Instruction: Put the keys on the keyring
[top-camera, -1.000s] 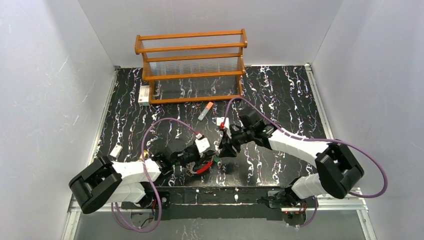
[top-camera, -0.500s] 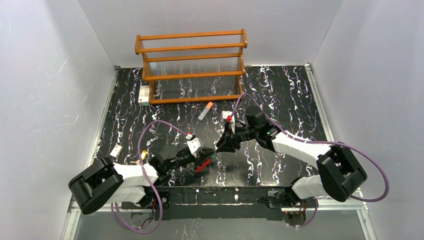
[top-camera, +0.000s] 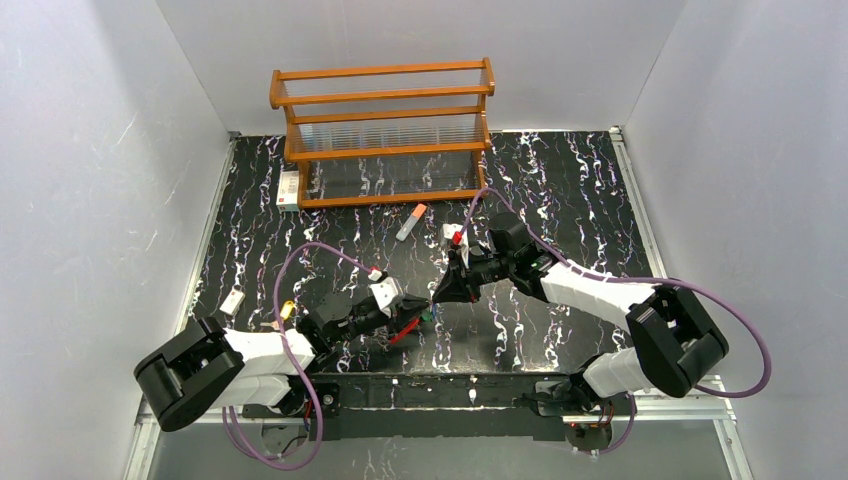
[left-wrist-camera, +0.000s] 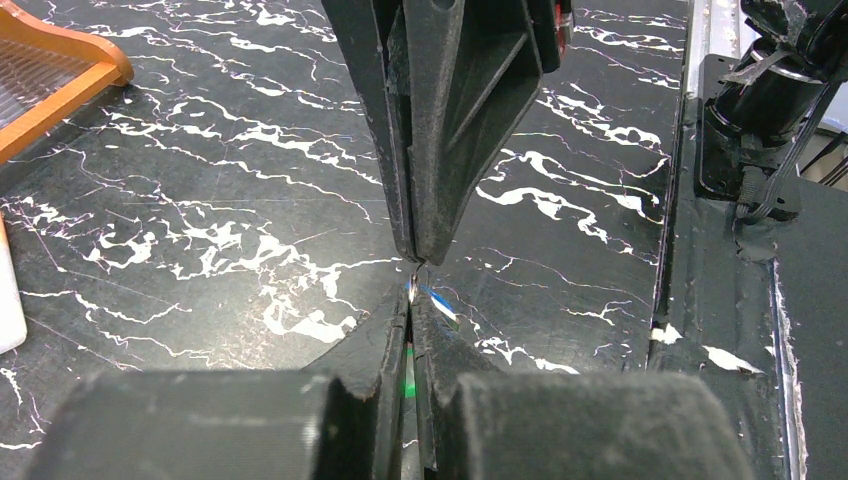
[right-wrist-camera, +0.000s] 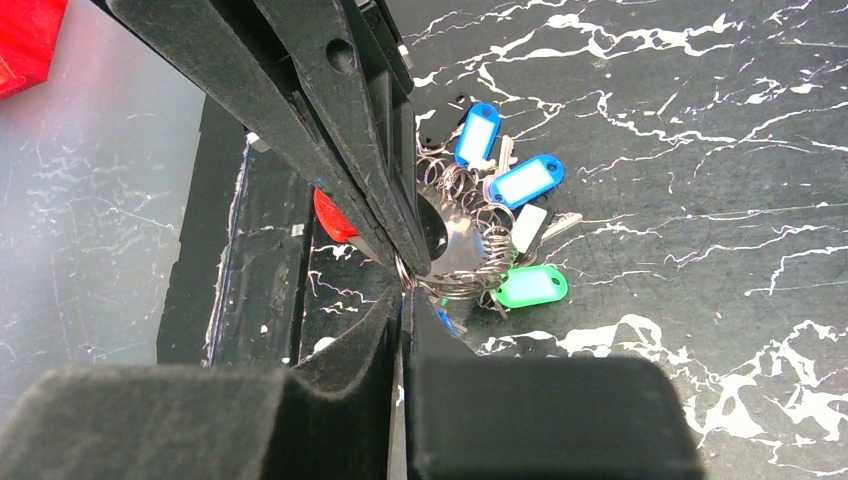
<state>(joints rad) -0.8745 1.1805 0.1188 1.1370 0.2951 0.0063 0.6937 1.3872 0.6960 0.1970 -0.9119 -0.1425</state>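
The keys hang in a bunch from the grippers above the black marbled table, with two blue heads (right-wrist-camera: 527, 180) and a green head (right-wrist-camera: 530, 287) showing, tangled in small wire rings (right-wrist-camera: 462, 245). In the top view the bunch (top-camera: 427, 314) is between the two grippers. The keyring's red section (top-camera: 403, 333) shows below my left gripper (top-camera: 412, 306) and behind its fingers in the right wrist view (right-wrist-camera: 335, 215). My left gripper (left-wrist-camera: 413, 295) and right gripper (right-wrist-camera: 405, 290) are both shut, tip to tip. A thin wire (right-wrist-camera: 404, 270) of the keyring runs between their tips.
A wooden rack (top-camera: 380, 130) stands at the back. A grey stick with an orange cap (top-camera: 411, 221) lies in front of it. A small white tag (top-camera: 233, 301) lies at the left, a white box (top-camera: 288, 187) beside the rack. The table's near edge (left-wrist-camera: 700, 250) is close.
My right gripper has risen a little, and its tips meet the left gripper's tips. My left gripper has risen a little.
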